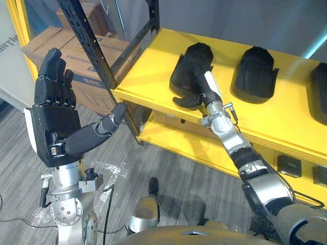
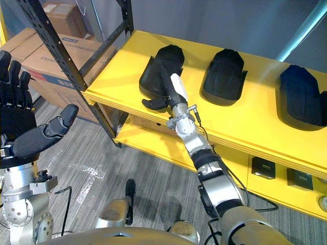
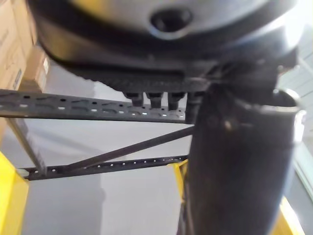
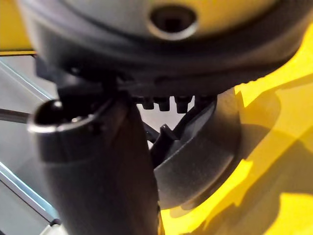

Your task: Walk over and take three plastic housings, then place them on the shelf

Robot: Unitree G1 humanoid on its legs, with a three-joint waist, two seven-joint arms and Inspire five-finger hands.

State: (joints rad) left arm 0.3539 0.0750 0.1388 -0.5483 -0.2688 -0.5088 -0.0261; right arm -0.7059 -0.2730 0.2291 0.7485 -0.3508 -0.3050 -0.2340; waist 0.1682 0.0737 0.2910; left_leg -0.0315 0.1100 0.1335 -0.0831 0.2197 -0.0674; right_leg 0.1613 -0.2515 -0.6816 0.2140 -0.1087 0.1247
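Left eye view: left hand fingers spread, empty; right hand on housing, grip indiscernible.

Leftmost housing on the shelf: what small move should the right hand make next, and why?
Probably draw back: the right hand is open against the leftmost housing, which lies on the yellow shelf beside the middle housing and the rightmost housing. The left hand is open.

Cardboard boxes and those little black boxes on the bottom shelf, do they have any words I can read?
Cardboard boxes: a coloured label strip, too blurred to read.
Small black boxes on the lower shelf: pale marks, too small to read.
Plastic housings: no writing seen.
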